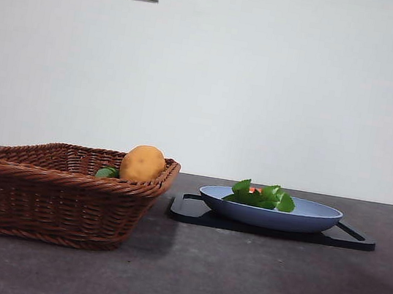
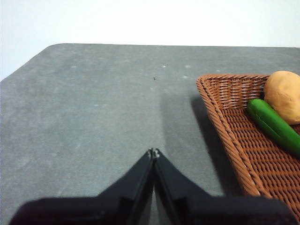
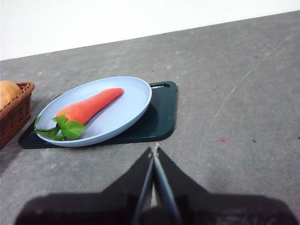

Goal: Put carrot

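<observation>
The carrot (image 3: pixel 89 107) is orange with green leaves and lies in a light blue plate (image 3: pixel 126 115) on a dark tray (image 3: pixel 159 119). In the front view only its leaves (image 1: pixel 263 195) and a bit of orange show above the plate's rim (image 1: pixel 320 213). My right gripper (image 3: pixel 153 151) is shut and empty, above the bare table a short way from the plate. My left gripper (image 2: pixel 153 152) is shut and empty, above the table beside the wicker basket (image 2: pixel 220 117). Neither gripper shows in the front view.
The brown wicker basket (image 1: pixel 42 190) stands at the left and holds a round yellow-orange lump (image 1: pixel 142 162) and a smooth green item (image 2: pixel 274 125). The dark tray (image 1: pixel 280 232) lies just right of the basket. A wall stands behind the table.
</observation>
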